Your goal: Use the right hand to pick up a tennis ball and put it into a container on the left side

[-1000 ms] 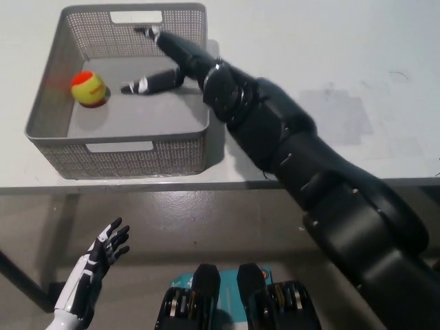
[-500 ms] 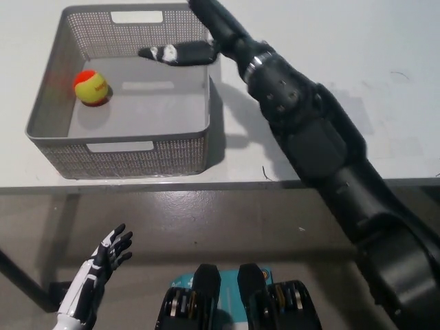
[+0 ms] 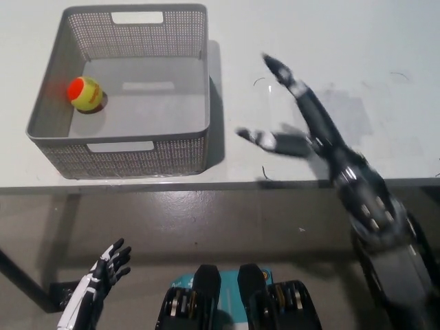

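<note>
Head view: single camera, looking steeply down on the table [image 3: 385, 41].
Tennis ball [image 3: 84, 93]: lies inside the container [image 3: 148, 155], against its left wall, near the table's left edge.
Container: grey perforated basket at the table's front-left corner, holding only the ball.
Right hand [image 3: 292, 124]: released, fingers spread, grasping nothing; positioned over the table's front edge, right of the container and apart from it.
Left hand [image 3: 103, 271]: rests below the table's front edge, fingers apart, empty.
Task progress: judged complete; ball is deposited, no step remains visible.
Markings: no readable brand, label or writing.
</note>
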`<state>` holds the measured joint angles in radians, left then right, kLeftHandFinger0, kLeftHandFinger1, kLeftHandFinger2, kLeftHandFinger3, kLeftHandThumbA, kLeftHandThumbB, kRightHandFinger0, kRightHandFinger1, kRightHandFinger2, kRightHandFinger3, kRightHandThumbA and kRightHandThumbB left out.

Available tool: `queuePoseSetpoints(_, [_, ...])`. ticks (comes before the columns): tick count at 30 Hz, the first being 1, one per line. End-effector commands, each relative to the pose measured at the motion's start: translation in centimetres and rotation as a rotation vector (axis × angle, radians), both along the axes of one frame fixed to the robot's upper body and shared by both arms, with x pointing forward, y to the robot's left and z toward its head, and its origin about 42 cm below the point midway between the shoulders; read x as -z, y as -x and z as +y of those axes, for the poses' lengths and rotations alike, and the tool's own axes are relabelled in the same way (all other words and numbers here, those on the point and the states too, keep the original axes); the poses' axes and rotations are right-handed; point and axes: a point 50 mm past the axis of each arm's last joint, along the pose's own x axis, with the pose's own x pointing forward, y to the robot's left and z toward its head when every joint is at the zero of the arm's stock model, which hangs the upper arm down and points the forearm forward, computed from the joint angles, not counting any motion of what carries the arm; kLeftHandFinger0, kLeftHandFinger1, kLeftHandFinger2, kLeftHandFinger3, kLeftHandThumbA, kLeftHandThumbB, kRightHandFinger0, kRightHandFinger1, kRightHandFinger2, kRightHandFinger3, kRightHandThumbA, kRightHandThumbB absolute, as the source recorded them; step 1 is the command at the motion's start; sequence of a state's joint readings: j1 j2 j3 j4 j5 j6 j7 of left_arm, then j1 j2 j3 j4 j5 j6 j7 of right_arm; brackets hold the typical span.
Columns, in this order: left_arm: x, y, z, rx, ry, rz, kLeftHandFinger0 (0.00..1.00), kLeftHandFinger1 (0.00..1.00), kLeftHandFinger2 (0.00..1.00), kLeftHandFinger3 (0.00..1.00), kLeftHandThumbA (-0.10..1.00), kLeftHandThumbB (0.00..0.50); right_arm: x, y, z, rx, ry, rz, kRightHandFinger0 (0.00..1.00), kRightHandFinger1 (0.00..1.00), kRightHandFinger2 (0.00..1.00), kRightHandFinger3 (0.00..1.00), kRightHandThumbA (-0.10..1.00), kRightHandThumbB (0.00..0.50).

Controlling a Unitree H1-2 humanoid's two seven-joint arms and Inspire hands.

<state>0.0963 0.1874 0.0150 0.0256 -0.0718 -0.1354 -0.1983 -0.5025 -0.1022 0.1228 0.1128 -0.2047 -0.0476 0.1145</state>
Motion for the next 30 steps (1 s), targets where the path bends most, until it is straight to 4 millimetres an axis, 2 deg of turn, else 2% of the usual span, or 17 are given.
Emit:
queuePoseSetpoints(1, [0.4, 1.2, -0.1, -0.006, 0.028, -0.037, 1.0, 1.0, 1.0, 1.0, 1.0, 0.065, 0.0, 6.1, -4.3, 0.018, -0.27, -0.095, 1.0, 1.0, 1.0, 1.0, 1.0, 0.202])
queuePoseSetpoints(3, [0.1, 0.7, 0.0, -0.004, 0.021, -0.045, 1.0, 1.0, 1.0, 1.0, 1.0, 0.067, 2.7, 6.8, -4.7, 0.064, -0.299, -0.058, 1.0, 1.0, 1.0, 1.0, 1.0, 0.148])
queuePoseSetpoints(4, [0.1, 0.7, 0.0, -0.004, 0.019, -0.046, 1.0, 1.0, 1.0, 1.0, 1.0, 0.073, 3.4, 7.2, -4.8, 0.084, -0.308, -0.042, 1.0, 1.0, 1.0, 1.0, 1.0, 0.157])
queuePoseSetpoints(6, [0.0, 0.7, 0.0, -0.003, 0.024, -0.048, 1.0, 1.0, 1.0, 1.0, 1.0, 0.06, 6.5, 8.4, -5.3, 0.123, -0.367, 0.057, 1.0, 1.0, 1.0, 1.0, 1.0, 0.126])
queuePoseSetpoints(11, [-0.2, 0.5, 0.2, -0.001, 0.014, -0.048, 1.0, 1.0, 1.0, 1.0, 1.0, 0.071, 10.4, 10.0, -6.3, 0.176, -0.372, 0.145, 1.0, 1.0, 1.0, 1.0, 1.0, 0.13])
queuePoseSetpoints(12, [-0.2, 0.4, 0.2, -0.002, 0.012, -0.051, 1.0, 1.0, 1.0, 1.0, 1.0, 0.069, 10.9, 10.4, -6.3, 0.176, -0.384, 0.162, 1.0, 1.0, 1.0, 1.0, 1.0, 0.113])
queuePoseSetpoints(15, [-0.5, 0.0, 0.3, -0.004, 0.012, -0.054, 1.0, 1.0, 1.0, 1.0, 1.0, 0.064, 12.0, 11.0, -6.3, 0.179, -0.41, 0.166, 1.0, 1.0, 1.0, 1.0, 1.0, 0.085])
queuePoseSetpoints(16, [-0.7, -0.1, 0.4, -0.005, 0.009, -0.058, 1.0, 1.0, 1.0, 1.0, 1.0, 0.058, 12.2, 11.1, -6.3, 0.175, -0.415, 0.163, 1.0, 1.0, 1.0, 1.0, 1.0, 0.051])
queuePoseSetpoints(17, [-0.8, -0.5, 0.4, -0.006, 0.006, -0.062, 1.0, 1.0, 1.0, 1.0, 1.0, 0.064, 12.6, 11.2, -6.4, 0.203, -0.388, 0.166, 1.0, 1.0, 1.0, 1.0, 1.0, 0.085])
queuePoseSetpoints(18, [-1.1, -1.0, 0.4, -0.006, 0.003, -0.074, 1.0, 1.0, 1.0, 1.0, 1.0, 0.063, 12.7, 11.0, -6.5, 0.195, -0.393, 0.17, 1.0, 1.0, 1.0, 1.0, 1.0, 0.072])
queuePoseSetpoints(20, [-1.3, -1.5, 0.5, -0.003, -0.006, -0.084, 1.0, 1.0, 1.0, 1.0, 1.0, 0.058, 13.0, 11.4, -6.5, 0.199, -0.406, 0.18, 1.0, 1.0, 1.0, 1.0, 1.0, 0.081])
queuePoseSetpoints(25, [-1.7, -2.1, 0.5, -0.006, -0.003, -0.094, 1.0, 1.0, 1.0, 1.0, 1.0, 0.063, 12.9, 11.6, -6.3, 0.193, -0.422, 0.187, 1.0, 1.0, 1.0, 1.0, 1.0, 0.062])
queuePoseSetpoints(30, [-1.8, -2.2, 0.2, 0.001, -0.007, -0.088, 1.0, 1.0, 1.0, 1.0, 1.0, 0.062, 13.9, 11.7, -6.1, 0.174, -0.434, 0.225, 1.0, 1.0, 1.0, 1.0, 1.0, 0.097])
